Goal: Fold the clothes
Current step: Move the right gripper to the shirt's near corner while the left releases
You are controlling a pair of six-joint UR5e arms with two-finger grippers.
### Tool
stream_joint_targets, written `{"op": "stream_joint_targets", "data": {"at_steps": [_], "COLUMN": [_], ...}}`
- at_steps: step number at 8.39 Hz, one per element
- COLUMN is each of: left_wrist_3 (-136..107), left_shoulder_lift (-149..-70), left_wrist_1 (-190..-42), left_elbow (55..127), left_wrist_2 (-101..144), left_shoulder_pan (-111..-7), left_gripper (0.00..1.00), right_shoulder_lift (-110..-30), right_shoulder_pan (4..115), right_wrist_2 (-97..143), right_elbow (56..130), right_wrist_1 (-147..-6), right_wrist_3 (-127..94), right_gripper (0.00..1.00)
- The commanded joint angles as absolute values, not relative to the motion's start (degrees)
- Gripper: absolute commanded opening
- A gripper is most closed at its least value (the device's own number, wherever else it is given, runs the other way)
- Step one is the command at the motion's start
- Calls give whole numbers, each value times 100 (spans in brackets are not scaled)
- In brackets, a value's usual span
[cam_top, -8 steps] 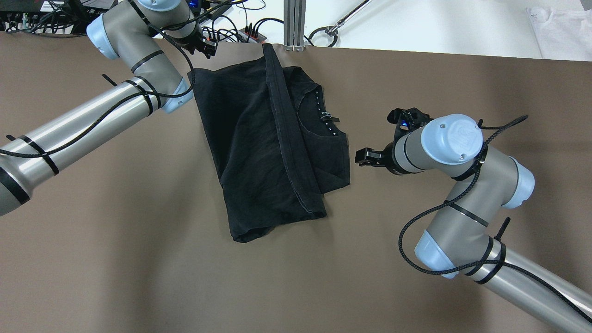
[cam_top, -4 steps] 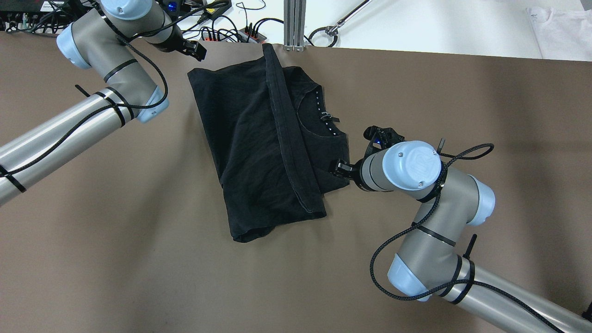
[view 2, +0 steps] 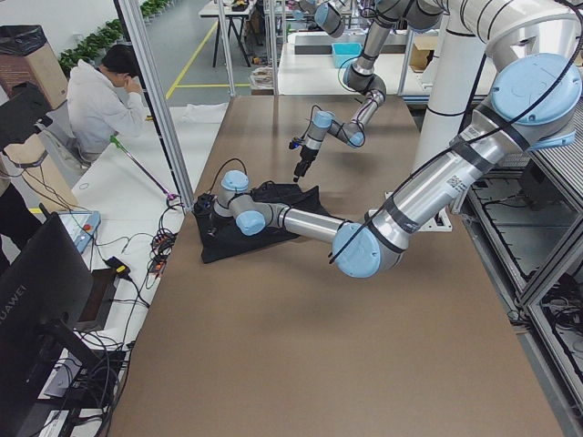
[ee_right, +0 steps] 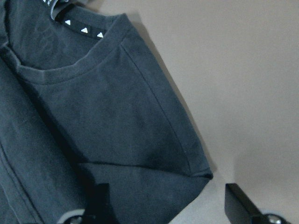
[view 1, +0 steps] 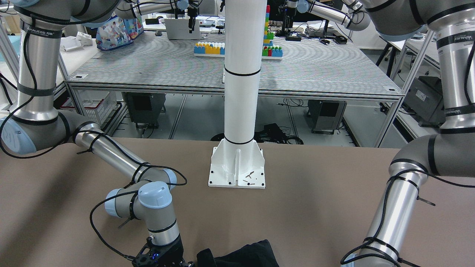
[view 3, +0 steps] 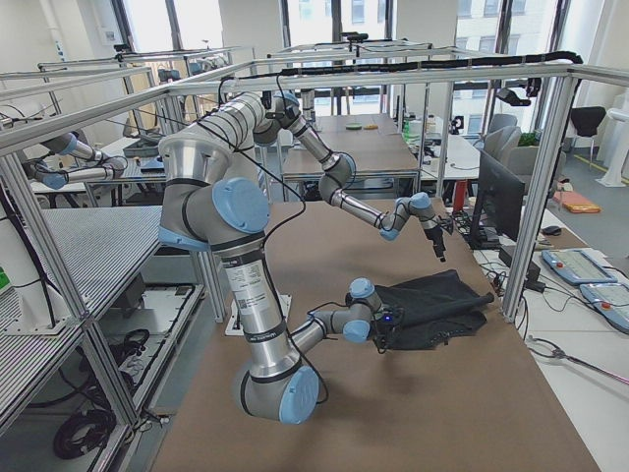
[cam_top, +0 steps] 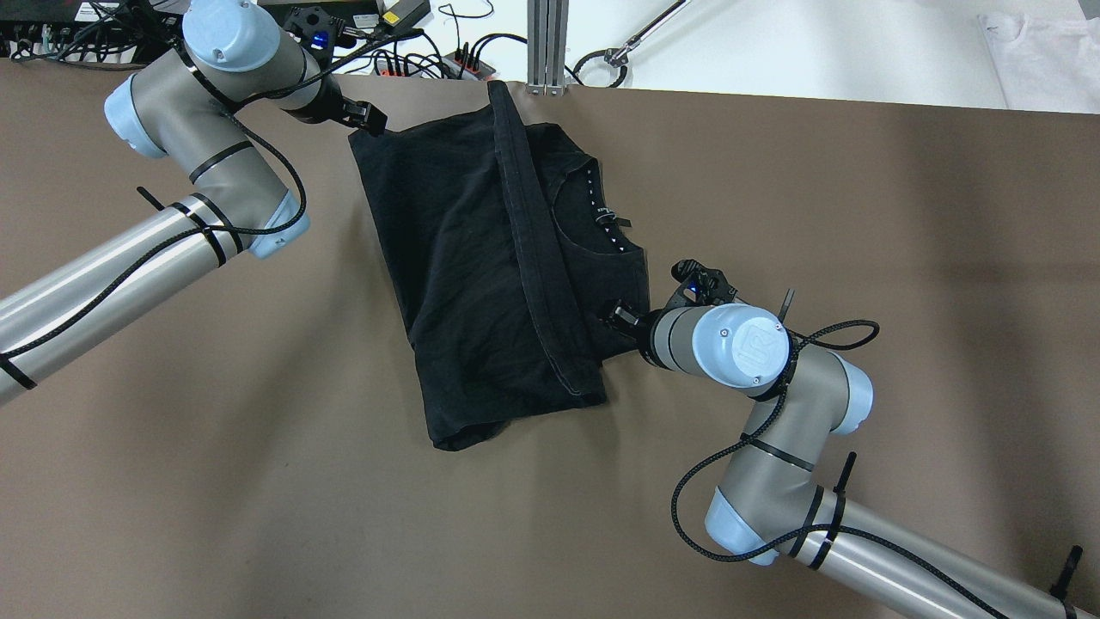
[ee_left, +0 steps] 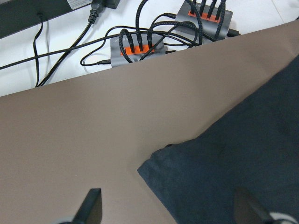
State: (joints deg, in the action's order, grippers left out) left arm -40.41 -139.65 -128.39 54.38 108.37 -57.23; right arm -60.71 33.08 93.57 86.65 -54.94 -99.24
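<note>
The clothes are a black T-shirt, partly folded, flat on the brown table; its collar faces right. My left gripper is open at the shirt's far left corner. In the left wrist view its fingers straddle that corner. My right gripper is open at the shirt's near right corner. In the right wrist view its fingers stand either side of that corner. The shirt also shows in the exterior front-facing view and the exterior right view.
Cables and power strips lie just past the table's far edge. An aluminium post stands there too. A white pole with a base plate is on the robot's side. A person sits beyond the far edge.
My left gripper has shifted slightly to the shirt's far left corner. My right arm has moved left and nearer, bringing its gripper to the shirt's near right corner.
</note>
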Motion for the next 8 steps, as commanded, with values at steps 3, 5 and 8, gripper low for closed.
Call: {"op": "stream_joint_targets", "data": {"at_steps": [3,5,8], "left_wrist_3": [-4069,-4069,-4061], "left_shoulder_lift": [-13913,-13913,-13878], "left_wrist_1": [-12850,-12850,-12850], "left_elbow": [5449,5449,5449], "left_wrist_2": [10819,10819,10819], "left_shoulder_pan": [-5695,-5695,-5695], "left_gripper": [100,100,100], "right_shoulder_lift": [-6100,-6082,-6117], "right_shoulder_pan": [3296,3296,3322], "right_wrist_2": [9299,9290,9167], "right_elbow": [8437,8481,8525], "right_wrist_1": [-5177,-5177,-5177], "right_wrist_3": [-10037,-10159,-10248], "right_gripper": [75,18,0]}}
